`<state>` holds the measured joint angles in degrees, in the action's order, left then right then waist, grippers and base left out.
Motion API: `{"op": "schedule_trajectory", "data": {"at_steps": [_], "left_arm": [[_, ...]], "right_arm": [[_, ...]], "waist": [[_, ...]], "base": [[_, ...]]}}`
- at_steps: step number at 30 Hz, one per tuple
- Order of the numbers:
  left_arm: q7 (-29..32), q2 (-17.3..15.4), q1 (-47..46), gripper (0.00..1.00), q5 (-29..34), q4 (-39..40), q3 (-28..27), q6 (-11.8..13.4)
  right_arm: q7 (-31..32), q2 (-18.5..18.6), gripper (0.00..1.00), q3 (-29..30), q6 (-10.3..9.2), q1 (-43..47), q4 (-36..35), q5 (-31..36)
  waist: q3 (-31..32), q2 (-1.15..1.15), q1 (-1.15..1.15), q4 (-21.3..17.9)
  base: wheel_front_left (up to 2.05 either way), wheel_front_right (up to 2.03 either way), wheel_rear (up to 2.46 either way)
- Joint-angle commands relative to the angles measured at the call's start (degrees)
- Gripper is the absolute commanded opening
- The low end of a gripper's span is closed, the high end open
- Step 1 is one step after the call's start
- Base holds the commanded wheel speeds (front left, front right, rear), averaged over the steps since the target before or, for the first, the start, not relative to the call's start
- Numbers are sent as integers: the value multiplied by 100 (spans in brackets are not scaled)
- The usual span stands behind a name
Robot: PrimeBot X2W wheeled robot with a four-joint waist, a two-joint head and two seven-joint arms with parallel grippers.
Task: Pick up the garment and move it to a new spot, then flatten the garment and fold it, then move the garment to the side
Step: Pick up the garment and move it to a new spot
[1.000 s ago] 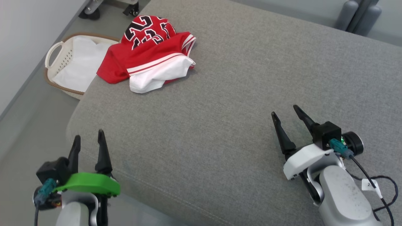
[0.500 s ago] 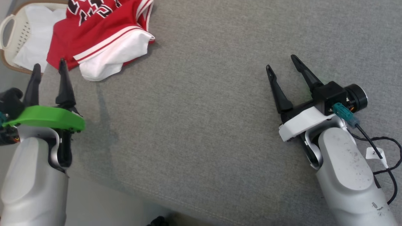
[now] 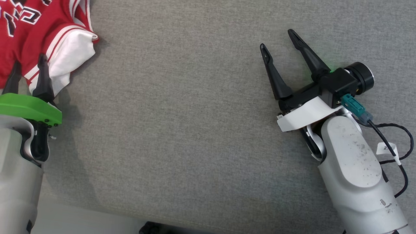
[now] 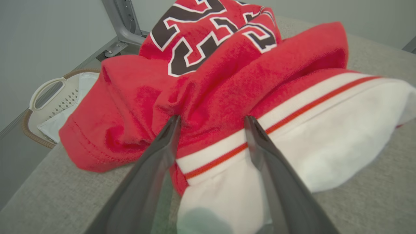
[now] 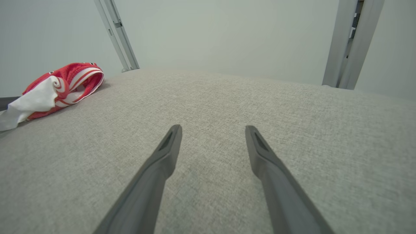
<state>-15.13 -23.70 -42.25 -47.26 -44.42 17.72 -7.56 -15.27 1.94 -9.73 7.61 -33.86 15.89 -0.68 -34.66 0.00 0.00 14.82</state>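
A crumpled red garment [image 3: 35,29] with white striped trim and black numbers lies at the far left of the grey cushion [image 3: 182,107]. My left gripper [image 3: 28,61] stands open right at its near edge; in the left wrist view [image 4: 211,122] the tips straddle the red and white fold of the garment [image 4: 227,81] with nothing pinched. Over bare cushion on the right hovers my right gripper [image 3: 276,39], open and well apart from the cloth. The right wrist view has the garment [image 5: 58,87] far to the left of that open gripper [image 5: 213,128].
A cream laundry basket [image 4: 48,100] holding white cloth sits on the floor behind the garment, off the cushion's left edge. Metal frame legs [image 5: 118,34] stand beyond the cushion. The cushion's near edge [image 3: 97,214] runs along the bottom.
The head camera has tilted down and turned right, shifting the garment toward the upper left. My left gripper has reached forward to the garment's edge. The right gripper has advanced slightly.
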Motion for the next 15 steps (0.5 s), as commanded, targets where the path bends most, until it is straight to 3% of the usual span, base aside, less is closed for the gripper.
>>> {"op": "schedule_trajectory", "data": {"at_steps": [1, 3, 4, 5, 6, 10, 15], "left_arm": [[7, -73, -126, 100, -216, -118, 196, 16], [83, -128, -162, 100, -498, -278, 478, 16], [130, -143, -183, 94, -593, -320, 604, 16], [143, -142, -191, 67, -687, -345, 738, 16], [126, -150, -209, 0, -797, -335, 879, 16], [42, -296, -278, 0, -1000, -241, 1272, 15], [4, -562, -472, 0, -678, 142, 1380, 15]], "right_arm": [[32, 183, 100, 90, -23, 182, 202, -39], [37, 184, 100, 88, -23, 191, 191, -56], [38, 184, 100, 94, -24, 193, 188, -61], [42, 184, 100, 102, -23, 198, 190, -64], [42, 184, 100, 117, -24, 211, 195, -66], [42, 176, 100, 177, -23, 298, 219, -76], [27, 132, 100, 227, -19, 377, 188, -96]], "waist": [[-121, 0, 0, -186], [-117, 0, 0, -223], [-111, 0, 0, -235], [-103, 0, 0, -243], [-82, 0, 0, -249], [57, 0, 0, -236], [399, 0, 0, -243]], "base": [[0, 0, 0], [0, 0, 0], [0, 0, 0], [0, 0, 0], [0, 0, 0], [0, 0, 0], [0, 0, 0]]}}
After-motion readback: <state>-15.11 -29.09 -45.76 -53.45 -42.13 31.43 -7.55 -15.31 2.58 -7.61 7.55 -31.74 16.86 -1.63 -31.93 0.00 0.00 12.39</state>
